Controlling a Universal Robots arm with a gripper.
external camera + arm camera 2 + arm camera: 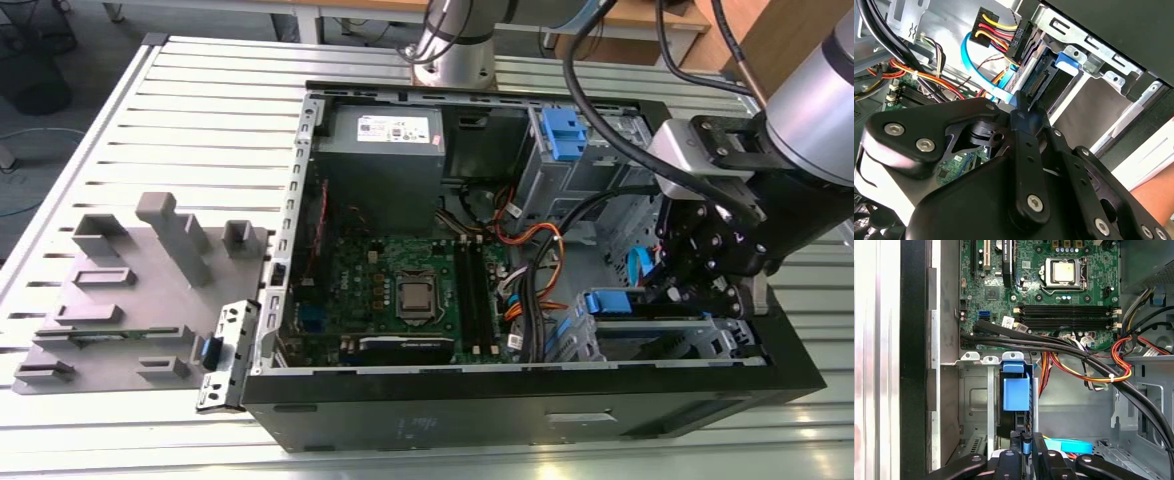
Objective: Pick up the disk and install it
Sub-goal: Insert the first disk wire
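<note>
While the disk [1016,392] stands on edge in a slot of the drive cage [974,390], the gripper [1025,440] is clamped on its blue bracket.
Disk: seated in the metal cage at a corner of the computer case [534,420], blue bracket outward; edge-on, by judgement, so its rails follow the slot. Gripper: jaws drawn close, apparently pinching the bracket's end to keep the disk square. Arm: reaches in at the exterior view's right, wrist bent down into the bay, near the cables [1079,370]; motherboard [400,290] well apart.
</note>
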